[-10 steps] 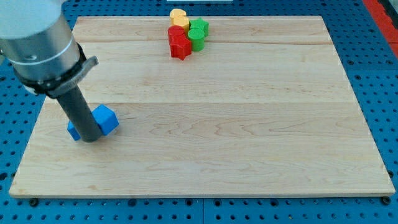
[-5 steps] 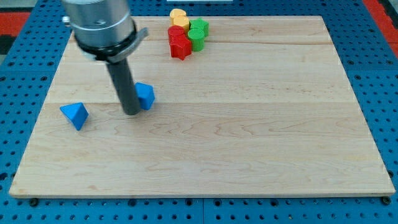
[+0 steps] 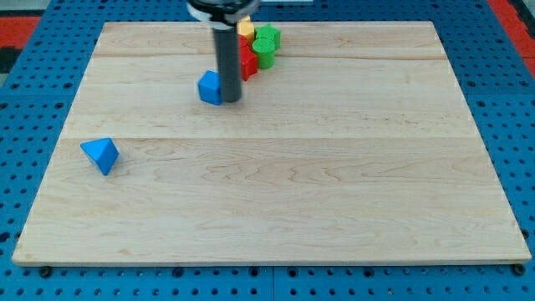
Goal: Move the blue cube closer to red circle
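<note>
The blue cube [image 3: 210, 87] sits on the wooden board [image 3: 334, 167], left of centre near the view's top. My tip [image 3: 230, 100] touches the cube's right side. The rod rises from there and hides part of the red block [image 3: 247, 60] just up and right of it. The red block's shape is partly hidden; it lies a short way from the blue cube.
A yellow block [image 3: 245, 27] and two green blocks [image 3: 267, 38] cluster with the red one at the board's top. A blue triangular block [image 3: 101, 155] lies at the view's left. Blue pegboard surrounds the board.
My tip and the blue cube have moved up and right, from the board's lower left towards the red block. The blue triangular block stayed behind at the left.
</note>
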Controlling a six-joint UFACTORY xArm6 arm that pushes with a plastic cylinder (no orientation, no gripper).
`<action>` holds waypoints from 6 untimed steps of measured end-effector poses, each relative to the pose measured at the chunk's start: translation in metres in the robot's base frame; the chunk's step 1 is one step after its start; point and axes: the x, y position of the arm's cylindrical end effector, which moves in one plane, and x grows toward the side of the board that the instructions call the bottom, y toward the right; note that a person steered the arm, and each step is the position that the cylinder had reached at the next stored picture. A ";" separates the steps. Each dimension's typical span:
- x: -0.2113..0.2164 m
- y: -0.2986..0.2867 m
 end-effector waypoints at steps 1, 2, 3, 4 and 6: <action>-0.004 -0.043; 0.017 -0.079; 0.000 -0.097; -0.010 -0.095; -0.028 -0.064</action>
